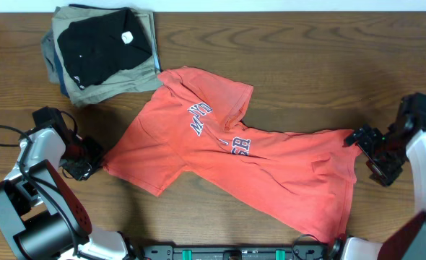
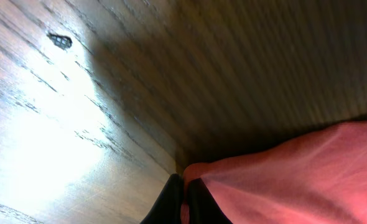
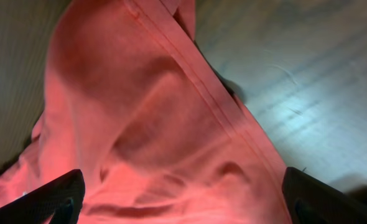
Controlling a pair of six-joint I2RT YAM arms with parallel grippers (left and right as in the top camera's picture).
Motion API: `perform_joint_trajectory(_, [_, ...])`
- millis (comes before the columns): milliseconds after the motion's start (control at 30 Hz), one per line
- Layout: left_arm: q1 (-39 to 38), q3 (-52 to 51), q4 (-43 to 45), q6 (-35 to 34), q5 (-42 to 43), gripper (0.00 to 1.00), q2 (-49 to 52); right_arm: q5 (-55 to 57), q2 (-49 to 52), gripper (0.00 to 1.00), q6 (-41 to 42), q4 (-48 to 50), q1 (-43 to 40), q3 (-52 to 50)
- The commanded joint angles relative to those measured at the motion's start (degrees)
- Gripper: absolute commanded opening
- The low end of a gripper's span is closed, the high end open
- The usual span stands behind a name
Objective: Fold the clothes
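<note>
At the far left of the tabletop (image 1: 307,65), the left pincer (image 1: 96,165) is squeezed together on the leftmost corner of the red-orange T-shirt (image 1: 271,170), probably a sleeve tip. The wrist view shows cloth pinched between its dark fingertips (image 2: 171,202). Up at 12 o'clock from that arm sits one stack of folded garments (image 1: 119,79), black on top, khaki beneath, with a blue edge peeking out, just beside the shirt's upper corner. The single T-shirt lies spread face up across the middle, rumpled, with one sleeve flopped over the lettering. Its long axis runs roughly from 10 o'clock to 4 o'clock, and the hem ends toward the right. At the right, the second pincer (image 1: 364,153) stands with its jaws wide apart at the hem edge and holds nothing. The shirt lies at 9 o'clock from it, and its wrist view shows cloth between the fingers (image 3: 53,196). I judge that the right arm is nearer the hem and must close there before any fold. In all there are two arms, one shirt and one stack.
</note>
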Motion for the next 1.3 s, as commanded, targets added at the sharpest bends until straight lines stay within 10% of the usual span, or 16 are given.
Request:
perform_joint_trajectory(0, [0.04, -0.22, 0.15, 0.46, -0.13, 0.06, -0.98, -3.04, 4.68, 0.99, -0.52, 1.92, 1.42, -0.42])
perform_joint_trajectory(400, [0.04, -0.24, 0.48, 0.48, -0.13, 0.06, -0.98, -7.04, 14.82, 0.88, -1.95, 13.14, 5.38, -0.42])
perform_joint_trajectory(800, [-0.68, -0.33, 0.52, 0.5, -0.15, 0.06, -0.98, -6.99, 17.99, 0.01, 1.22, 20.09, 7.65, 0.76])
perform_joint_trajectory(1267, [-6.25, -0.35, 1.79, 2.05, -0.37, 0.06, -0.98, -0.24, 18.01, 0.01, 2.29, 15.85, 7.65, 28.85])
